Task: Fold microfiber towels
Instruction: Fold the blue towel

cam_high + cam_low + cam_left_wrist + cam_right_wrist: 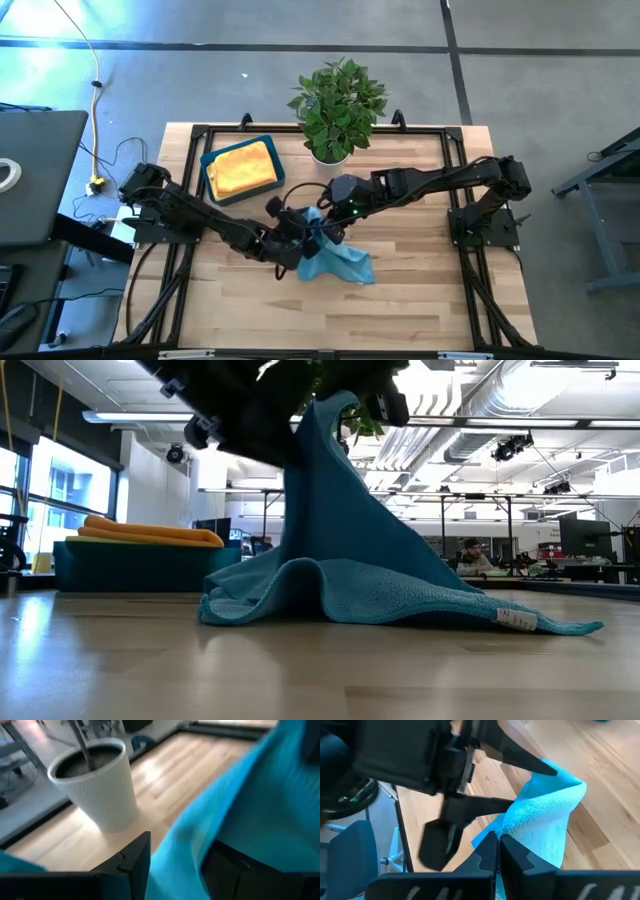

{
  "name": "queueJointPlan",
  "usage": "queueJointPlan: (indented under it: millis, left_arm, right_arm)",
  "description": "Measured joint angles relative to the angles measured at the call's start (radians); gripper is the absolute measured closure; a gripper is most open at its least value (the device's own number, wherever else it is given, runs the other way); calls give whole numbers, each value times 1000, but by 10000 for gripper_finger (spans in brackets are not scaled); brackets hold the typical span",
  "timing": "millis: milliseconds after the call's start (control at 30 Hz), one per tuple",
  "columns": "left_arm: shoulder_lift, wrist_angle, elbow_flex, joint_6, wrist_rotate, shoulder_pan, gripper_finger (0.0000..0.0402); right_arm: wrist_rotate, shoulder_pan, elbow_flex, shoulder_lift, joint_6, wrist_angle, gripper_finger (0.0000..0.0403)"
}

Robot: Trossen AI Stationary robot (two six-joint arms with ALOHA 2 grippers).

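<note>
A teal-blue microfiber towel (342,262) (370,575) is drawn up into a peak near the table's middle. Its lower edges are spread on the wood. My left gripper (298,243) (175,870) reaches in from the left and is part open around a bunched part near the peak. My right gripper (322,216) (497,851) comes from the right and is shut on the towel just beside it. Folded yellow and orange towels (243,168) (150,532) lie stacked in the blue tray (208,178). My left gripper has a bunched fold of the raised towel (175,852) between its two fingers, which stand apart with cloth filling the gap. It comes from the table's left, slanting slightly down. The towel hangs below it, its lower part on the table. My right gripper pinches a thin bit of the towel's raised part (512,837) between its shut fingers. It slants down from the table's right and far side. How many layers it has I cannot tell. The cloth runs on to my left gripper's fingers (540,766).
A potted plant (340,105) in a white pot (100,790) stands at the far edge, just behind the grippers. The blue tray sits at the far left. Bare wood lies along the near edge and on the right. People and desks show in the room beyond.
</note>
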Motion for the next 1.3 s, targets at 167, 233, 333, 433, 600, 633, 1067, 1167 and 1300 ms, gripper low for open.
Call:
queueJointPlan:
  millis: [167, 233, 333, 433, 600, 633, 1067, 1167, 1300]
  left_arm:
    - [0, -162, 0, -134, 52, -1, 257]
    - [0, -218, 0, -195, 67, -1, 257]
    - [0, -272, 0, -270, 104, 0, 257]
    - [6, -305, 0, -316, 150, 0, 257]
    - [45, -325, 0, -350, 220, -11, 257]
    - [57, -325, 0, -361, 238, -14, 257]
    - [95, -317, 0, -462, 307, -63, 392]
    - [63, -318, 0, -437, 380, -73, 390]
    - [-19, -322, 0, -359, 529, -82, 399]
  right_arm:
    - [-25, 0, 0, 0, -4, 51, 403]
    - [-35, 0, 0, 0, -5, 73, 403]
    - [-39, 0, 0, 0, -10, 94, 403]
    - [-40, 0, 0, 0, -17, 103, 403]
    - [-41, 0, 0, 0, -21, 103, 403]
    - [-41, 0, 0, 0, -23, 103, 403]
    - [-41, 0, 0, 0, -96, 44, 403]
    - [-43, 7, 0, -1, -170, 10, 403]
    - [-68, 27, 0, -1, -309, -33, 403]
